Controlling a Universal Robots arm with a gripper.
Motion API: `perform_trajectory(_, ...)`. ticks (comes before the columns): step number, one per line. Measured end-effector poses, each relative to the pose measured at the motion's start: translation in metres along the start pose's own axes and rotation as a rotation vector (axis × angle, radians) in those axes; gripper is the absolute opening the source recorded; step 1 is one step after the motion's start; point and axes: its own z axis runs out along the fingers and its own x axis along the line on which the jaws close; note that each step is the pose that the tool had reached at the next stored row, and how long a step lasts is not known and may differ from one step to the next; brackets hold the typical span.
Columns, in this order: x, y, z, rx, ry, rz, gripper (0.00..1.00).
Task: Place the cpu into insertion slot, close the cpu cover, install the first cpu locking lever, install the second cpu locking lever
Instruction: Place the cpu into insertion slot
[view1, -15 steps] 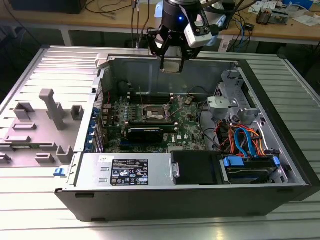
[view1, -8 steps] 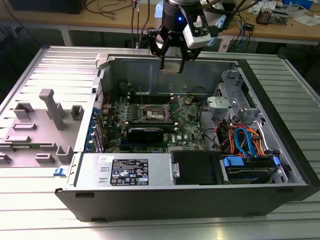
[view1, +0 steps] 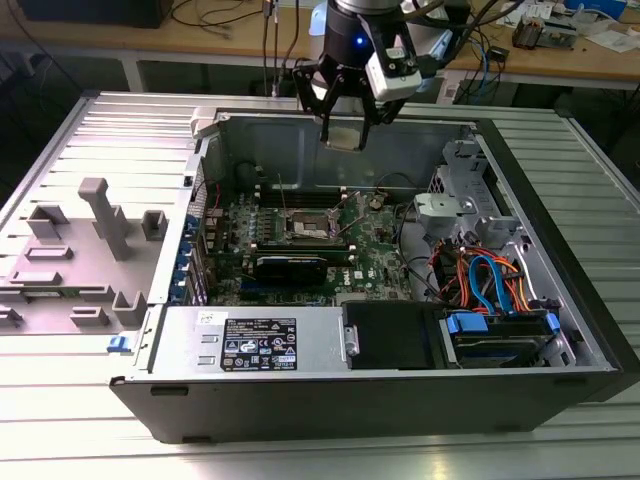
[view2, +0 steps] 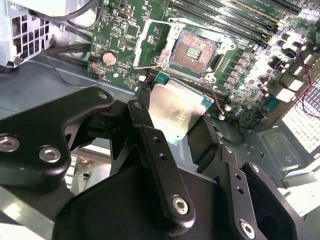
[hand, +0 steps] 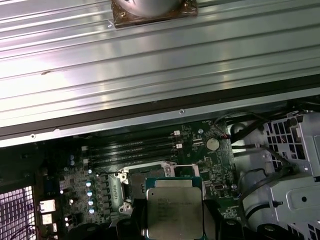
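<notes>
High over the far side of the open computer case (view1: 300, 410), in the exterior view: pointing straight down, with the gripper (view1: 343, 130) pinched on the cpu (view1: 343, 138) by two opposite edges. Well above the insertion slot (view1: 308, 228) on the green board, open air all round, metal case walls well apart.

Next, in the second wrist view: flat square cpu (view2: 175, 112), dull silver top, clamped between black fingers (view2: 139, 115). Beyond it, dark-centred insertion slot (view2: 194, 50) bare, with the thin silvery cpu cover (view2: 146, 42) standing open just beside it.

Last, in the first wrist view: cpu (hand: 174, 207) level, hiding part of the insertion slot (hand: 145, 179). Farther off, ribbed grey table (hand: 150, 65).
</notes>
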Motion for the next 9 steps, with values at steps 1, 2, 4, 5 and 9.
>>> perform_trajectory(1,-0.0001,-0.0002,0.0002,-0.0001,-0.0004,0.005,0.54)
perform_trajectory(2,-0.0001,-0.0003,0.0003,-0.0001,-0.0012,0.014,0.54)
perform_trajectory(4,-0.0002,-0.0004,0.0006,-0.0004,-0.0037,0.042,0.54)
perform_trajectory(5,-0.0002,-0.0004,0.0009,-0.0009,-0.0050,0.056,0.54)
perform_trajectory(9,-0.0001,-0.0005,0.0022,-0.0019,-0.0110,0.123,0.54)
